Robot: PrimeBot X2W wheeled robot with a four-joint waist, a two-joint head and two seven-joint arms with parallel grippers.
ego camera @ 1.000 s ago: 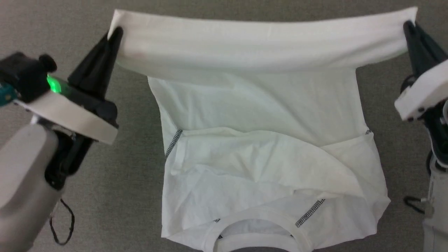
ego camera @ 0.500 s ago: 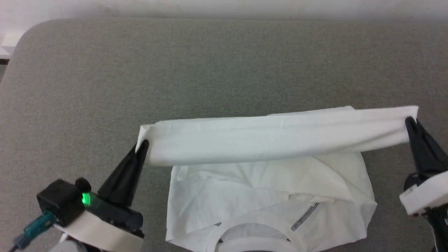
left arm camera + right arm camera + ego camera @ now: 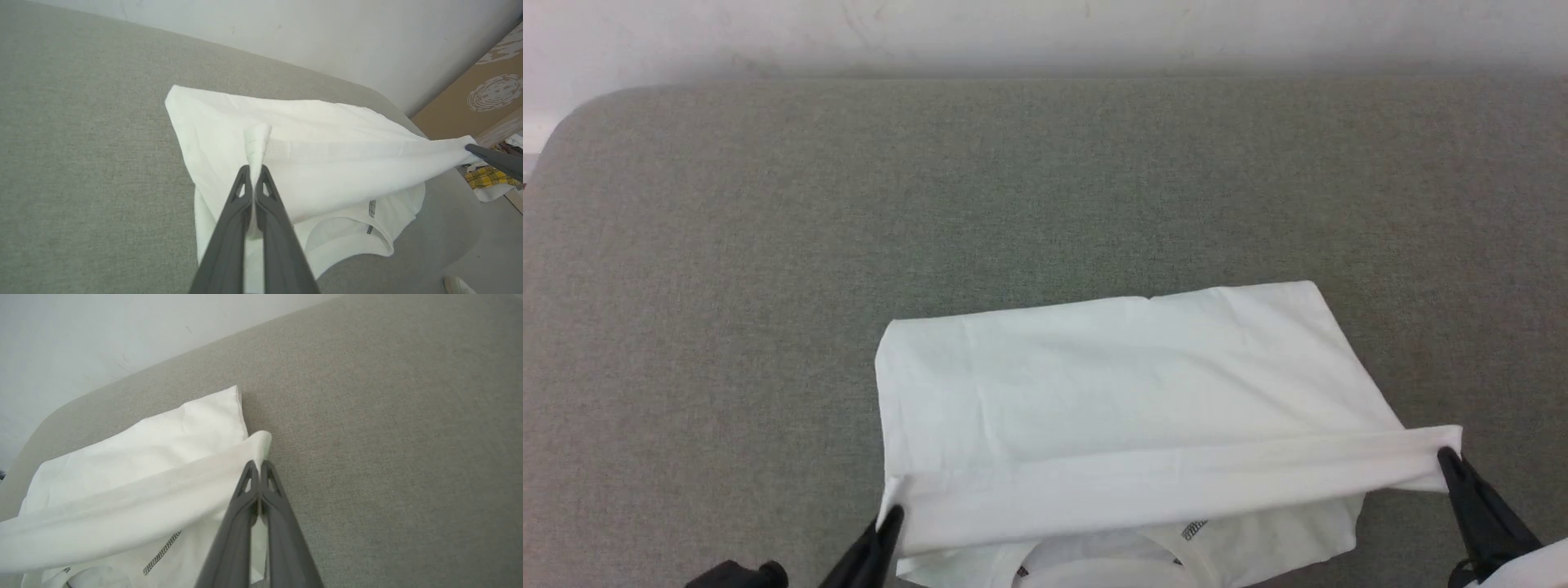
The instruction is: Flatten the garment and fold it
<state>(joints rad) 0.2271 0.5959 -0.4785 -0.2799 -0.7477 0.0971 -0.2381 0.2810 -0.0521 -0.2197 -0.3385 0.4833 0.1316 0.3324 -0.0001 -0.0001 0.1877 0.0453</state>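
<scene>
The white shirt lies on the grey fabric-covered surface, close to its near edge. It is folded over on itself, so a smooth panel covers most of it. The left end effector is clamped on the near left corner of the folded-over layer, with a small tuft of cloth poking up past its tip. The right end effector is clamped on the near right corner. Between the two, the shirt's edge is stretched into a straight band. Under that band, the round collar and a short run of dark zigzag stitching peek out. A pale wall runs behind the surface's far edge.
</scene>
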